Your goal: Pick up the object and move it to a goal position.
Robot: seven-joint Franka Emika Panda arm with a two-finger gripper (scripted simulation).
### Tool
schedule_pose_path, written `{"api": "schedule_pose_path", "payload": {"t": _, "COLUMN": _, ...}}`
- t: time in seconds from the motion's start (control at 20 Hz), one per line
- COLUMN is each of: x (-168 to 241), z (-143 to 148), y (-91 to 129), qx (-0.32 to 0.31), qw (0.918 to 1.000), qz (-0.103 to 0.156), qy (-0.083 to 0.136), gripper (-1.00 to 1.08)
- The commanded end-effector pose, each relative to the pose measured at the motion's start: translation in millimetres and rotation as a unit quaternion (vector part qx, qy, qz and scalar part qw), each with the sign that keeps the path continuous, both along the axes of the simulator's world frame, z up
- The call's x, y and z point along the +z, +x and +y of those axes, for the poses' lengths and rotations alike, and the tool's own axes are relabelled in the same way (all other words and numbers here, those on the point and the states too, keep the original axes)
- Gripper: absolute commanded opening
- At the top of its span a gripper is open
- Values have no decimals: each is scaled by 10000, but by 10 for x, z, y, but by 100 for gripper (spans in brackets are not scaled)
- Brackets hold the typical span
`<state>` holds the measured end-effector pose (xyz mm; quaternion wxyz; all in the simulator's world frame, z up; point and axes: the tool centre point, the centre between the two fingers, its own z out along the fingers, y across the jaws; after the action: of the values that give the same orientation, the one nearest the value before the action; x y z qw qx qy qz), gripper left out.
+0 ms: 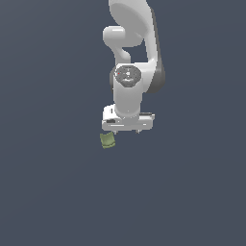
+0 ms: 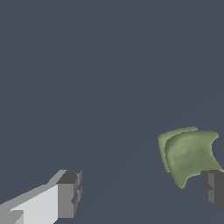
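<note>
Two dark-tipped white fingers (image 2: 142,197) stood wide apart, holding nothing. The small olive-green matte object with curved sides and pointed lobes (image 2: 189,155) lay off-centre of that gap, just beside one fingertip (image 2: 213,189). From outside, it (image 1: 107,140) sat just below the fingers' (image 1: 126,130) edge, toward the exterior view's left.

Object (image 2: 190,155) matt olive – end effector (image 2: 142,194) smooth white, dark pads.

The object (image 1: 107,140) lies at about seven o'clock from the gripper (image 1: 126,130) in the exterior view, just beside it. In the wrist view it sits next to one finger (image 2: 213,189).
</note>
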<state>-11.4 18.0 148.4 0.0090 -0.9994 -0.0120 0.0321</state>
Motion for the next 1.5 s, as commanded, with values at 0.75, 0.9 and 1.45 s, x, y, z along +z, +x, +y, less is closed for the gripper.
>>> {"api": "schedule_pose_path", "payload": {"t": 0.75, "x": 174, "z": -181, "y": 66, "qx": 90, "qw": 9998, "qz": -107, "qy": -130, "gripper": 100}}
{"api": "schedule_pose_path", "payload": {"t": 0.9, "x": 154, "z": -204, "y": 61, "qx": 126, "qw": 9998, "qz": -115, "qy": -128, "gripper": 100}}
{"api": "schedule_pose_path", "payload": {"t": 1.45, "x": -129, "z": -502, "y": -24, "qx": 545, "qw": 9983, "qz": -193, "qy": -85, "gripper": 100}}
